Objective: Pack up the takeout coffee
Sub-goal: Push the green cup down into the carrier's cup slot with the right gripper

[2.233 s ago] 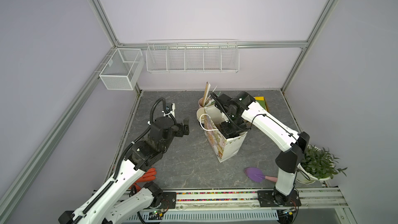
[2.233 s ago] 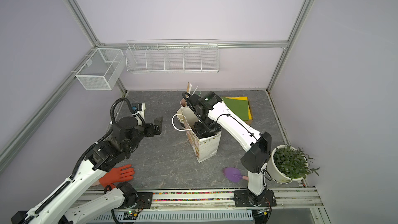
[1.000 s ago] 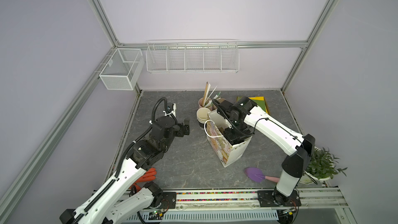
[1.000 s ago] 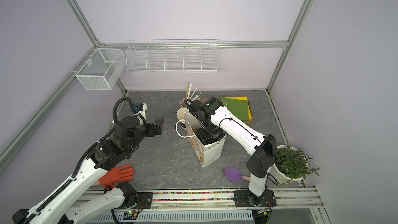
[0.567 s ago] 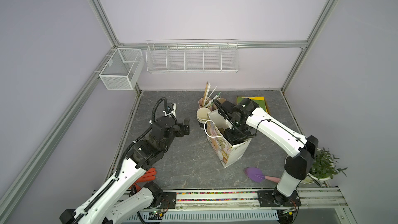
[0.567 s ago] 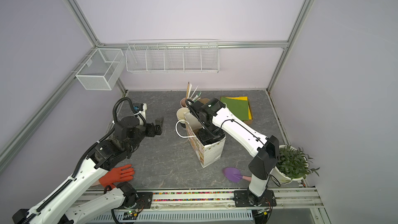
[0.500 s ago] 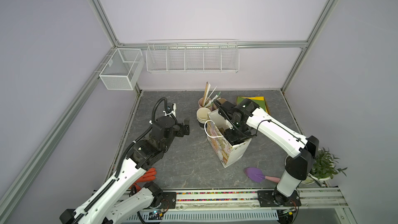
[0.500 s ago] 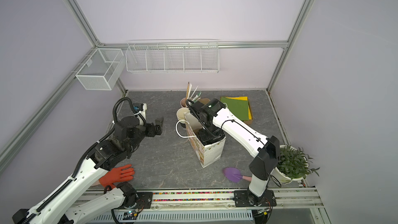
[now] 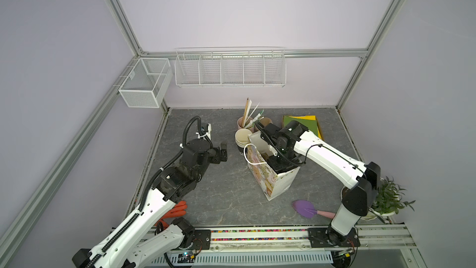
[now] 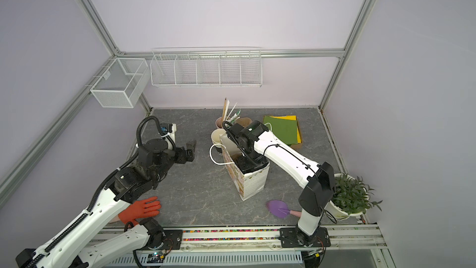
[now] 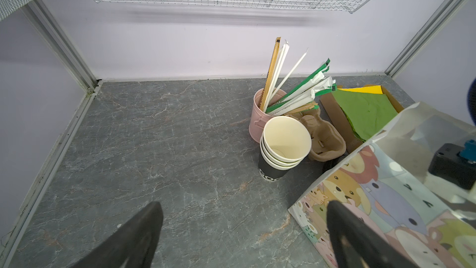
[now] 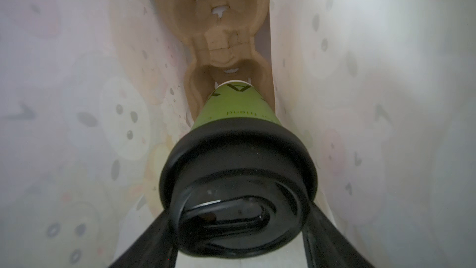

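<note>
**Coffee's in the bag, not released yet**

The left end effector hangs spread wide and empty, left of the cartoon-print paper bag. Inside the bag, the right end effector grips the black lid of the green takeout coffee cup, its base at a pocket of the pulp cup carrier. Left, I reckon: let go, withdraw. Can't tell if it's fully seated; both top views hide the cup.

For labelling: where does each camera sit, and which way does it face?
Top views: high over the front, looking down at the table; left arm, right arm show.
Left wrist: faces back wall, cup stack, straws; open left gripper shows.
Right wrist: inside the bag, looking down on the takeout coffee; right gripper clamps it.
Shared: top and left wrist views show bag, cup stack.
</note>
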Controlling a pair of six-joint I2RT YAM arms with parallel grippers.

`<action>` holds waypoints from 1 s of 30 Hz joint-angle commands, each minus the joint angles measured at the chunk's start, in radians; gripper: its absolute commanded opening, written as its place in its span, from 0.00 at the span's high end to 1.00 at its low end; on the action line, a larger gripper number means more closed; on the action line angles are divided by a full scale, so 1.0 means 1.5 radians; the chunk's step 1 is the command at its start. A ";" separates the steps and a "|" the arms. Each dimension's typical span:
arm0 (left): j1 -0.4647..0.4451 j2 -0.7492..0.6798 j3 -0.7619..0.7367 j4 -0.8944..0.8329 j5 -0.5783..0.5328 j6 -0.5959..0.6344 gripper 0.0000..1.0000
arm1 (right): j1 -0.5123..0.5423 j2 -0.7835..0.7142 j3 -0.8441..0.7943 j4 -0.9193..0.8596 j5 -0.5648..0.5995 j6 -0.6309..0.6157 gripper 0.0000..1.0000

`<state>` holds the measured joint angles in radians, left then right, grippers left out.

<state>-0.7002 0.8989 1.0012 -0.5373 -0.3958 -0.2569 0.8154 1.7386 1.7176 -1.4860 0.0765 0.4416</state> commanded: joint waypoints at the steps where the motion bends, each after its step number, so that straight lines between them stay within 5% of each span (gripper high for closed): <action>1: 0.003 0.004 -0.005 -0.006 0.000 0.008 0.01 | 0.003 -0.022 -0.014 0.009 -0.009 0.006 0.30; 30: 0.004 0.010 -0.005 -0.007 -0.001 0.008 0.01 | -0.004 -0.050 -0.109 0.084 -0.023 0.007 0.30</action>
<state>-0.7002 0.9092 1.0012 -0.5373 -0.3958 -0.2565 0.8131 1.6997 1.5780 -1.3636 0.0570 0.4419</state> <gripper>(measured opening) 0.991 0.698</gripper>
